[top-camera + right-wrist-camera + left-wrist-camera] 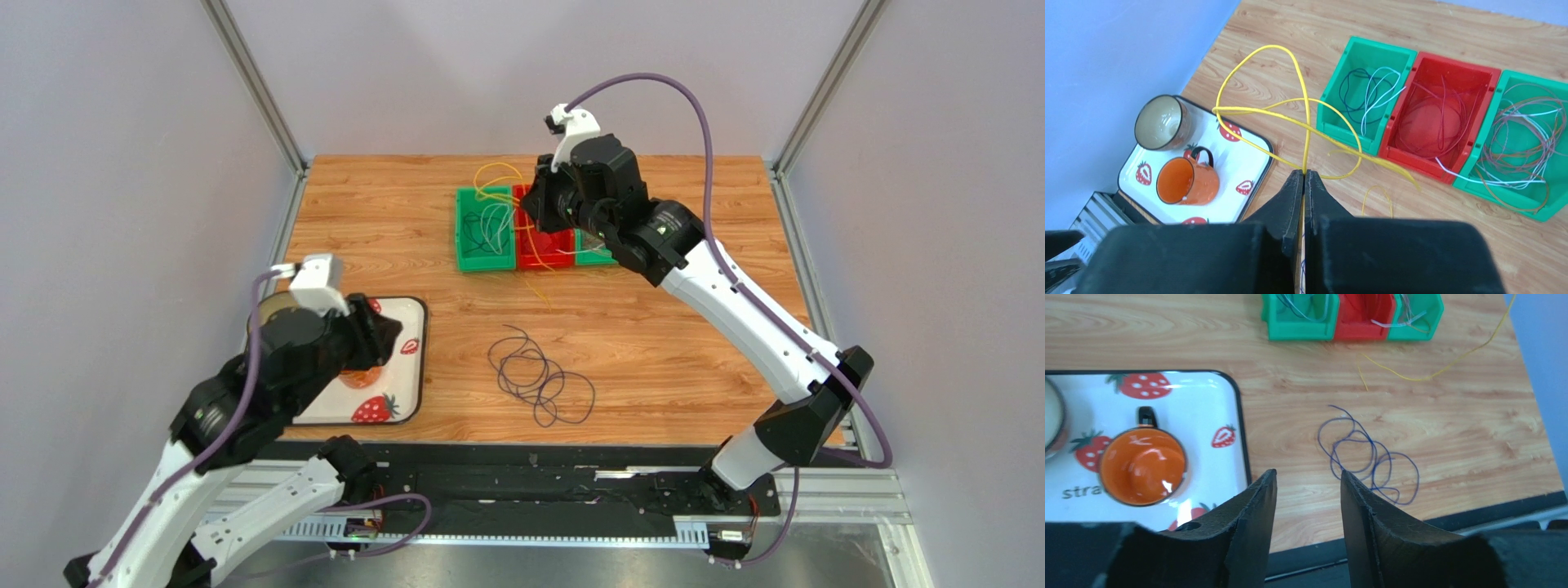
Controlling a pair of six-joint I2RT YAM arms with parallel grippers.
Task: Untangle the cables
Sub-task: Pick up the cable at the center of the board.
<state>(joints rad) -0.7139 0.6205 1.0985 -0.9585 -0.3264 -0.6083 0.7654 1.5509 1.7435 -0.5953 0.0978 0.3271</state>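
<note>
Yellow thin looped wire [1307, 144] was pinched in clenched right gripper [1303, 177], above green and red plastic bins [1456, 61] at far centre. Left gripper [1308, 484] hung released, empty, near edge. Step wanted slow upward draw; crossing loops possibly knotted, unclear.

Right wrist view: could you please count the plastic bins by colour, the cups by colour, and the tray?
Green plastic bins: 2
Red plastic bin: 1
Orange glazed mug: 1
Beige round cup: 1
Strawberry-print white tray: 1
Total: 6

Coiled cable [1368, 456] lies just ahead of the left gripper [1308, 474]; tray [1198, 398] with mug [1143, 467] to its left, bins [1361, 334] beyond.
</note>
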